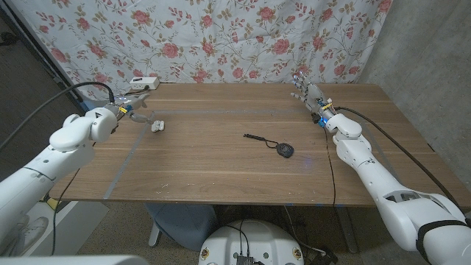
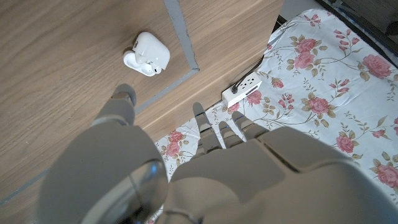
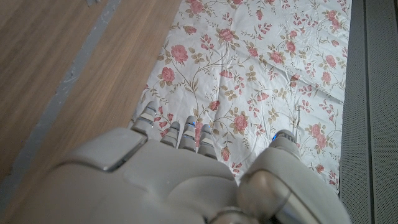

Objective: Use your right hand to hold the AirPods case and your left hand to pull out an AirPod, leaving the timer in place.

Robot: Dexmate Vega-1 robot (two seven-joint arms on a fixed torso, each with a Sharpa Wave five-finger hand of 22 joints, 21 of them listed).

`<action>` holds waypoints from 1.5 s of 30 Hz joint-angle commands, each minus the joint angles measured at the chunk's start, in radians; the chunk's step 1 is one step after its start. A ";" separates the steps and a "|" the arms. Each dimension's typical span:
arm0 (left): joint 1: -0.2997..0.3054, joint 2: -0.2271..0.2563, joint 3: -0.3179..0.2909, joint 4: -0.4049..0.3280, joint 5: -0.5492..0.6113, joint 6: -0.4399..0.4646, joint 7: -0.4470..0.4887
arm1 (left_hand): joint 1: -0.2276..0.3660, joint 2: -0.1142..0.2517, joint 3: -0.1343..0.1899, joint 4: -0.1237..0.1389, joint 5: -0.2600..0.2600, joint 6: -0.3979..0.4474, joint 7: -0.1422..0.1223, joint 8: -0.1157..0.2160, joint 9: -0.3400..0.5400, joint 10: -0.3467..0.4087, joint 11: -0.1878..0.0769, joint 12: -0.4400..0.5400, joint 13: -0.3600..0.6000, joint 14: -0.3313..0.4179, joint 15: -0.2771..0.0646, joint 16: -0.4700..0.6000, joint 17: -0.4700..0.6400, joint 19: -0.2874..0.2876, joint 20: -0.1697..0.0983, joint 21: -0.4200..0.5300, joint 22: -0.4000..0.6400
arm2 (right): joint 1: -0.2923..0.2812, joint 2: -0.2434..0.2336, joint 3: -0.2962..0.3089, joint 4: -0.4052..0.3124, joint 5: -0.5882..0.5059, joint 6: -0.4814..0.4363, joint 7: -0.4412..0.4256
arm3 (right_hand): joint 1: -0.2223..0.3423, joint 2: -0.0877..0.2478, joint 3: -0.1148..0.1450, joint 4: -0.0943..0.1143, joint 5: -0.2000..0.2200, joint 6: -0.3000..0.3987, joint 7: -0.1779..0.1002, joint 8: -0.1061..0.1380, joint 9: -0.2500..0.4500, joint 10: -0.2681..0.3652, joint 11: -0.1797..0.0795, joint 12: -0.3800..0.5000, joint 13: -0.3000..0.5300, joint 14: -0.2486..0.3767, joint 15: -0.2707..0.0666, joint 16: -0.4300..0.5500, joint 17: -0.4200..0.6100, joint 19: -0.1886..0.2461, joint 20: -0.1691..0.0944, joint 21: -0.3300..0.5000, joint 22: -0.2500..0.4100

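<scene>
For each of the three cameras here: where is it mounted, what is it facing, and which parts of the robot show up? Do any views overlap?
Head view: on the robot's head, looking down over the table; both arms, left hand, right hand.
Left wrist view: along the left hand toward the AirPods case and white power strip.
Right wrist view: along the right hand toward the flowered cloth.
Shared: case, strip, cloth.

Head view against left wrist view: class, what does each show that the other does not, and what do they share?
Head view alone: the black timer with its cord at the table's middle, and the right robot hand raised near the far edge. Left wrist view alone: the AirPods case close enough to see its lid open. Shared: the case, the left robot hand, the wooden table, the white power strip and the floral cloth.
</scene>
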 commanded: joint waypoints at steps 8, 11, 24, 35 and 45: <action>-0.071 0.001 0.069 0.062 0.020 -0.047 -0.013 | 0.015 -0.001 -0.003 0.003 0.002 -0.055 -0.006 0.002 0.003 0.022 -0.004 0.012 0.007 0.011 -0.004 0.005 0.001 0.010 0.001 0.008 -0.001 | -0.012 -0.001 -0.005 -0.016 -0.010 -0.011 -0.019 | 0.015 0.002 0.004 -0.008 -0.004 0.004 -0.004 0.008 0.004 0.009 -0.001 0.001 0.000 -0.006 0.004 0.000 0.001 -0.010 0.003 0.001 0.001; -0.072 0.006 0.076 0.064 0.024 -0.054 -0.017 | 0.016 -0.001 -0.004 0.003 0.002 -0.055 -0.006 0.002 0.003 0.022 -0.004 0.013 0.008 0.012 -0.006 0.005 0.001 0.010 0.001 0.007 -0.001 | -0.012 0.000 -0.006 -0.014 -0.009 -0.009 -0.017 | 0.016 0.002 0.004 -0.008 -0.004 0.004 -0.004 0.008 0.004 0.009 -0.001 0.001 0.000 -0.006 0.003 0.000 0.001 -0.009 0.002 0.001 0.001; -0.093 0.007 0.098 0.083 0.036 -0.065 -0.016 | 0.021 -0.001 -0.005 0.003 0.002 -0.055 -0.007 0.000 0.003 0.004 -0.005 0.006 0.009 0.008 -0.007 0.001 0.001 0.009 -0.003 0.006 -0.001 | -0.020 -0.002 -0.004 -0.030 -0.005 -0.022 -0.022 | 0.018 0.003 0.004 -0.009 -0.005 0.005 -0.002 0.008 0.004 0.009 -0.004 0.000 0.000 -0.004 0.010 0.001 0.000 -0.010 0.003 0.002 0.001; -0.105 -0.001 0.112 0.091 0.036 -0.076 -0.011 | 0.026 -0.002 -0.007 0.002 0.002 -0.051 -0.008 0.000 0.003 -0.004 -0.002 0.002 0.009 0.008 -0.009 0.000 0.001 0.011 -0.003 0.006 -0.001 | -0.029 -0.006 -0.001 -0.039 -0.001 -0.026 -0.018 | 0.021 0.011 0.008 -0.008 -0.005 0.007 -0.006 0.008 0.004 0.011 -0.003 0.001 0.000 -0.003 0.010 0.003 0.000 -0.009 0.004 0.003 0.001; -0.126 -0.008 0.132 0.104 0.043 -0.076 -0.035 | 0.030 -0.002 -0.008 0.002 0.003 -0.035 -0.011 0.005 0.003 -0.007 -0.003 0.001 0.010 0.009 -0.009 -0.001 0.001 0.015 -0.005 0.007 -0.001 | -0.029 -0.003 0.002 -0.034 0.007 -0.025 -0.013 | 0.005 0.010 0.002 0.001 -0.006 0.008 -0.005 0.008 0.004 0.013 -0.001 0.001 0.000 -0.002 0.011 0.005 0.003 -0.008 0.007 0.004 0.001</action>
